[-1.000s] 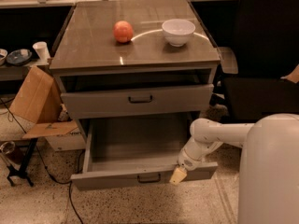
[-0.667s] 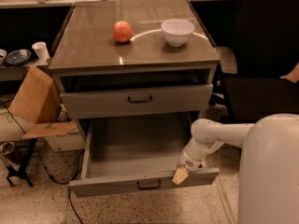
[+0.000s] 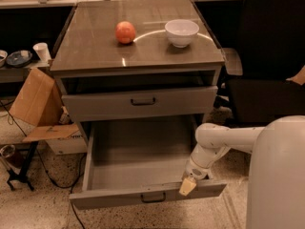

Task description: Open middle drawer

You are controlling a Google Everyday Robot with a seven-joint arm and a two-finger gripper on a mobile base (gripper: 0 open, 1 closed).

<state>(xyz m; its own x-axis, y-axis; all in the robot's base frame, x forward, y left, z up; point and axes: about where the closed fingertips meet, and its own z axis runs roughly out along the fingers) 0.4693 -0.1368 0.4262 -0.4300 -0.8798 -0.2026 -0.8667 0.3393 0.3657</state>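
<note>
Tool (image 3: 187,186) sits at the right end of the middle drawer's (image 3: 143,166) front lip. We cannot tell whether it touches the lip. Below the tool, the drawer hides the lower part of the desk (image 3: 95,42). Up and left of the tool, the upper drawer (image 3: 140,101) shows only a dark gap inside. Right of the tool, the robot body (image 3: 279,175) is cut by the right and bottom edges. Far left, a dish (image 3: 2,57) is cut off.

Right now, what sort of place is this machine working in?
Probably a lab or office workspace: a black office chair, a cardboard box and a paper cup beside the grey cabinet. The gripper sits at the front edge of the open middle drawer.
</note>
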